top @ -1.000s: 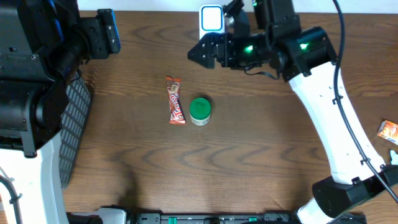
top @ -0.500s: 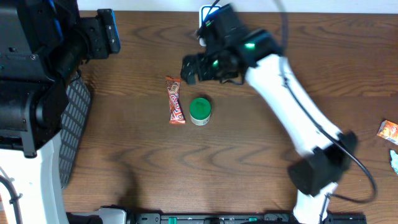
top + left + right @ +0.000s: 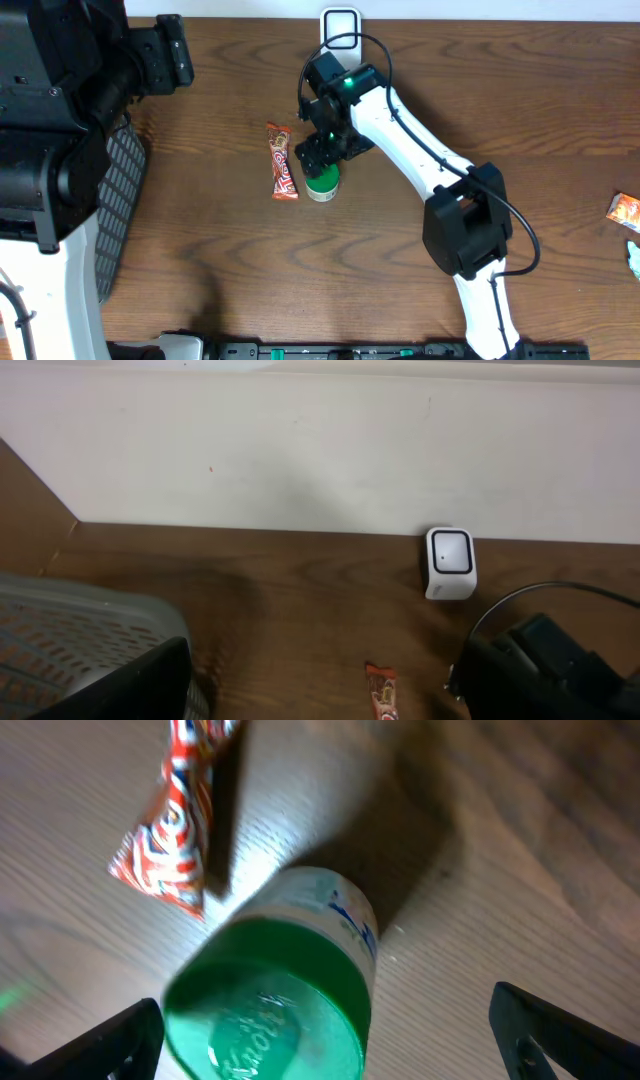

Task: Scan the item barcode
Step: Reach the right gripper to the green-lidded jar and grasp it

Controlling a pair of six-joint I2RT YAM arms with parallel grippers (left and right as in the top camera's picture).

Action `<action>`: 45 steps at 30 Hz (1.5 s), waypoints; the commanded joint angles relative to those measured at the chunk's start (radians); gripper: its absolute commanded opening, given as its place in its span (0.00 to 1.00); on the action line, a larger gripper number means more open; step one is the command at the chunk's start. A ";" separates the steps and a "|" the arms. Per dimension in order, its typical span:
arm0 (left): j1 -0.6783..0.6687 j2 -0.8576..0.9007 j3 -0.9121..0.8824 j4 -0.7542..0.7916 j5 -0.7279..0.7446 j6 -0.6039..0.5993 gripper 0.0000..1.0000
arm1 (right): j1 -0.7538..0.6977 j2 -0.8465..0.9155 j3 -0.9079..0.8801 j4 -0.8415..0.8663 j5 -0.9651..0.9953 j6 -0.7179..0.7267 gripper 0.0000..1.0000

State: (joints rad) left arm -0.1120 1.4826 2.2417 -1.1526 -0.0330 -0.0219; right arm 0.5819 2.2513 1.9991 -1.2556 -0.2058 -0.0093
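Right hand (image 3: 326,152), fingers spread wide and empty, as we see it over the middle of the bench (image 3: 200,285), directly above the upright green-lidded jar (image 3: 268,988). Just beside the jar lies a red snack bar (image 3: 282,162); a white scanner (image 3: 340,22) stands at the bench's far edge.

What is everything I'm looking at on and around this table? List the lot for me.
table: one, brown wood, under everything
scanner: one, white, middle of the far edge
candy bar: one, red-orange wrapper, table centre
jar: one, white with green lid, right beside the candy bar
basket: one, grey mesh, left side
packet: one, orange, right edge, partly cut off
left gripper: one, black, open and empty, far left corner
right gripper: one, black, on a white arm, open, just above the jar
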 commanded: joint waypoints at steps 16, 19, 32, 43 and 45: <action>0.005 -0.007 -0.006 0.000 -0.013 0.013 0.85 | 0.041 0.171 0.000 -0.006 0.127 -0.111 0.98; 0.005 -0.007 -0.006 0.000 -0.013 0.013 0.85 | 0.041 0.165 0.003 -0.004 0.126 -0.097 0.98; 0.005 -0.007 -0.006 0.000 -0.013 0.014 0.85 | 0.037 0.161 0.008 -0.005 0.126 -0.092 0.99; 0.005 -0.007 -0.006 0.000 -0.013 0.013 0.85 | 0.027 0.161 0.044 -0.002 0.130 -0.066 0.70; 0.005 -0.007 -0.006 0.000 -0.013 0.014 0.85 | 0.027 0.161 0.063 -0.018 0.130 -0.061 0.69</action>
State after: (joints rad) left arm -0.1120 1.4826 2.2417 -1.1526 -0.0330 -0.0219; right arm 0.6193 2.4077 2.0209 -1.2598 -0.0811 -0.0837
